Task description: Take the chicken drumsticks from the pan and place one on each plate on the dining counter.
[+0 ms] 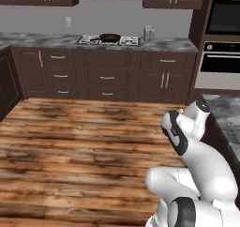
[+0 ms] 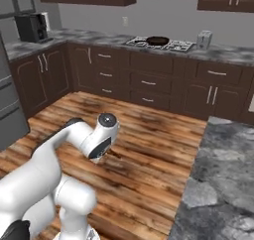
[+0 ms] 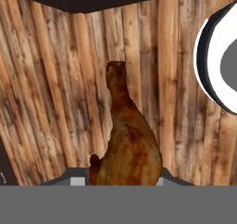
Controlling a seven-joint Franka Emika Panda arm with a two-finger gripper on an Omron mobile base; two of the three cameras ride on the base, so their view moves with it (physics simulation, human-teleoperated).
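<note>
I note the gripper [image 3: 121,181] clamped on a drumstick [image 3: 126,140] above the wood floor, pan [image 1: 109,36] far behind on the hob; I would keep it level while driving to the dining counter [image 2: 223,184].

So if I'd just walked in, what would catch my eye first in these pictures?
Probably the glazed orange-brown chicken drumstick looming large in the hand view, sitting between the gripper tips over the wooden plank floor. Next, the bulky white robot arm with dark joints folded low over that floor. Far behind, a round dark cast-iron skillet sits on the gas hob.
</note>
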